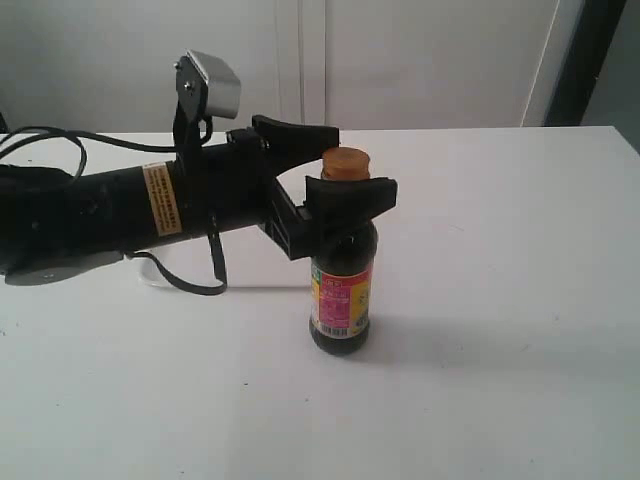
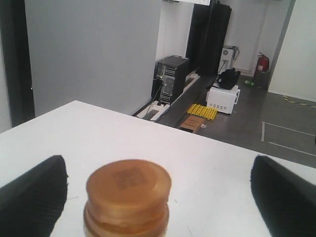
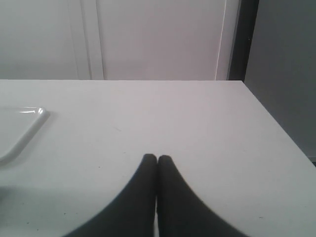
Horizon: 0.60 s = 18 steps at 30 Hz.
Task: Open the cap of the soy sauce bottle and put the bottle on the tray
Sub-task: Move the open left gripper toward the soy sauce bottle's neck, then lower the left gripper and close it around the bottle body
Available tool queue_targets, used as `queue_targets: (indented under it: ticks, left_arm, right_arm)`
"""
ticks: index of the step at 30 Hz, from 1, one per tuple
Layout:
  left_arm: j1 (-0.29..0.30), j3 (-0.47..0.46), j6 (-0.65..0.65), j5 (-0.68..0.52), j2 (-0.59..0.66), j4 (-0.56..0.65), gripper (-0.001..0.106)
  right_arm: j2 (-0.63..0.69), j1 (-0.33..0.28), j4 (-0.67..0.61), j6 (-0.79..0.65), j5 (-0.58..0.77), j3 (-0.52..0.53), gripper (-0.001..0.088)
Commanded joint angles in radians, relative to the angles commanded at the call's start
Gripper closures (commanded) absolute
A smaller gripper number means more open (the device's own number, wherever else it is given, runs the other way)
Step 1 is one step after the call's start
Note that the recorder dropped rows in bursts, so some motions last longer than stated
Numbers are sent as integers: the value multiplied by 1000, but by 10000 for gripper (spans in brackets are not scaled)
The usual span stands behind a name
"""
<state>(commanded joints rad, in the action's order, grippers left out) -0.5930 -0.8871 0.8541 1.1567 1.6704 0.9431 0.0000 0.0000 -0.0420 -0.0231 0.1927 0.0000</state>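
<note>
Progress on the task is only at its beginning, as far as I can judge. The soy sauce bottle point(image 1: 342, 290) stands upright on the white table point(image 1: 500, 350), not on the tray point(image 1: 260, 275). The tray lies behind the bottle and is mostly hidden by the left arm point(image 1: 100, 205) in the exterior view; one rounded corner of it also shows in the right wrist view. The cap point(image 1: 346, 163) sits on the neck with its lid down, so it looks closed. The left gripper point(image 1: 365, 158) is spread wide at the height of the cap and neck, with one finger behind the bottle and the other in front of the neck. In the left wrist view both fingers stand apart from the cap, one on each side. Whether the front finger touches the glass, I cannot tell. The right gripper point(image 3: 157, 165) has its fingers pressed together with nothing between them, well above the table, and the bottle is not in its view. So both parts are left to do, I think: opening the cap, then setting the bottle on the tray.
</note>
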Motion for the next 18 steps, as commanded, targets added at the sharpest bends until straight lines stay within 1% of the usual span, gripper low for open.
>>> queue_targets:
  ticks: [8,18]
  left_arm:
    - [0,0,-24,0,59,0,1]
    - [-2,0,-47,3,132,-31,3]
  right_arm:
    - [0,0,0,0,0,0,868]
    - [0,0,0,0,-2,0,868]
